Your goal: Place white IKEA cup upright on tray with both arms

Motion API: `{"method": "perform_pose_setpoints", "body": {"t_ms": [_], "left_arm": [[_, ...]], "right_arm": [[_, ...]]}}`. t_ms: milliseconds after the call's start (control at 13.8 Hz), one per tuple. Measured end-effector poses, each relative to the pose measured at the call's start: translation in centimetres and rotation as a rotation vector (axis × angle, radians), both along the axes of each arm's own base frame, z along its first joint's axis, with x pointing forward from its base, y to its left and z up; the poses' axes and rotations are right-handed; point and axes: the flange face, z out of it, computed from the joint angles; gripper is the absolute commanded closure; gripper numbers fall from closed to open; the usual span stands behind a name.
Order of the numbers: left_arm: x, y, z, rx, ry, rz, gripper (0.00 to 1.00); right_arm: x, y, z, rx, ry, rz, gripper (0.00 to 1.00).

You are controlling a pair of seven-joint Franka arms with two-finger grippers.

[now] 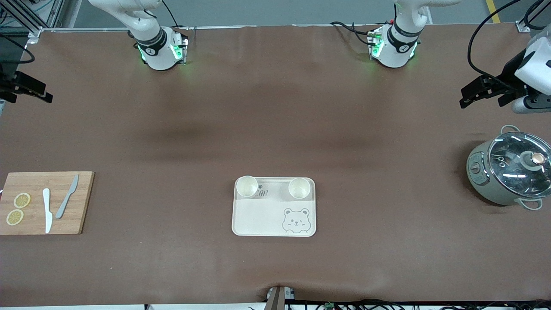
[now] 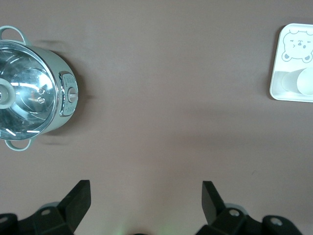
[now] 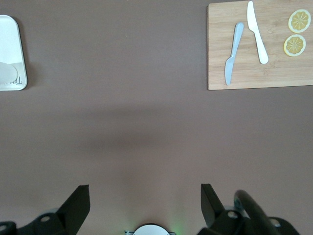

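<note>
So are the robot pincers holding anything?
No. The left pincer and right pincer are both open over bare table; both cups stand on the tray.

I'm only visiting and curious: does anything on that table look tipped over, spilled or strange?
Nothing stands out. Both cups stand upright on the tray, nothing spilled; both grippers hang open.

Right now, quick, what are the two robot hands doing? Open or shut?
Left gripper: open, holding nothing, over bare table near the pot.
Right gripper: open, holding nothing, over bare table near the board.
</note>
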Motion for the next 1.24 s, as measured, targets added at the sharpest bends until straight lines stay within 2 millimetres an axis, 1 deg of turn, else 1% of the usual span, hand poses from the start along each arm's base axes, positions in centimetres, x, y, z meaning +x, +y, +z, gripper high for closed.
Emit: {"method": "perform_pose_setpoints", "body": {"t_ms": [145, 291, 363, 436, 726, 1017, 1235], "left_arm": [[0.0, 0.0, 0.0, 0.0, -0.001, 0.0, 0.0], [0.0, 0.0, 0.0, 0.0, -0.001, 0.001, 0.0], [0.0, 0.0, 0.0, 0.0, -0.001, 0.001, 0.0], [0.1, 0.0, 0.0, 0.0, -0.001, 0.001, 0.0], [0.1, 0.0, 0.0, -0.001, -0.007, 0.001, 0.0], [0.3, 0.0, 0.0, -0.001, -0.017, 0.001, 0.0], [0.5, 0.1, 0.5, -0.002, -0.032, 0.003, 0.0]], "right_arm": [[0.1, 0.8, 0.1, -0.009, -0.003, 0.021, 0.0], [0.2, 2.7, 1.0, -0.035, -0.01, 0.06, 0.0], [0.2, 3.4, 1.3, -0.05, -0.01, 0.068, 0.0], [0.2, 3.5, 1.3, -0.058, -0.011, 0.069, 0.0], [0.3, 2.9, 1.3, -0.065, -0.016, 0.058, 0.0], [0.2, 1.0, 1.2, -0.064, -0.013, 0.021, 0.0], [0.2, 0.9, 1.1, -0.063, -0.01, 0.02, 0.0]]}}
